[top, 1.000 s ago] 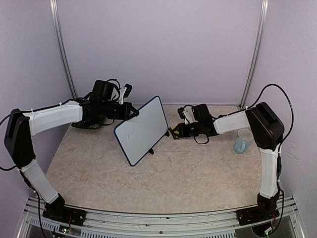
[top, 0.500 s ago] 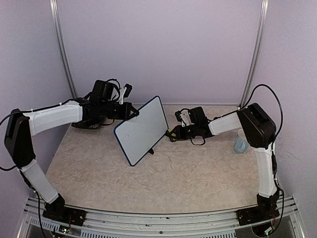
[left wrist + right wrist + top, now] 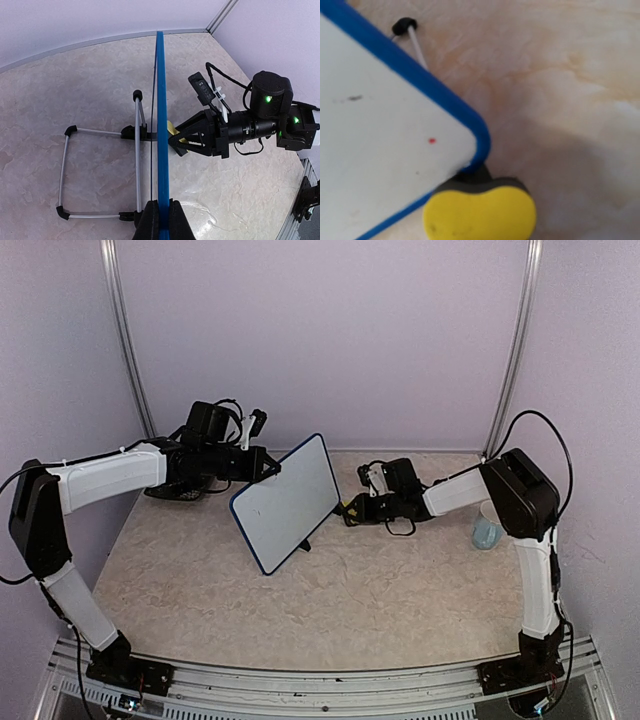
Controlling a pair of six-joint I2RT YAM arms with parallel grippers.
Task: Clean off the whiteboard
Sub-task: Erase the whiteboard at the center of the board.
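Observation:
The whiteboard point(image 3: 287, 502) stands tilted on its wire stand point(image 3: 100, 172) at the table's middle, its white face toward the right arm. My left gripper point(image 3: 268, 468) is shut on the board's upper blue frame, seen edge-on in the left wrist view point(image 3: 161, 115) between the fingers point(image 3: 150, 222). My right gripper point(image 3: 350, 508) is shut on the yellow sponge point(image 3: 480, 212), low at the board's lower right corner point(image 3: 481, 142). The sponge's dark pad touches that corner. The board face point(image 3: 385, 150) carries a small red dot point(image 3: 432, 141) and a faint dark smudge point(image 3: 354, 98). The sponge also shows in the left wrist view point(image 3: 176, 133).
A light-blue cup point(image 3: 487, 530) stands near the right wall beside the right arm. A black object point(image 3: 175, 490) lies behind the left arm. A black foot of the stand point(image 3: 404, 24) rests on the table behind the board.
My right arm has shifted a little to the left, bringing the sponge up to the board's lower right corner. The left gripper and the board have not moved.

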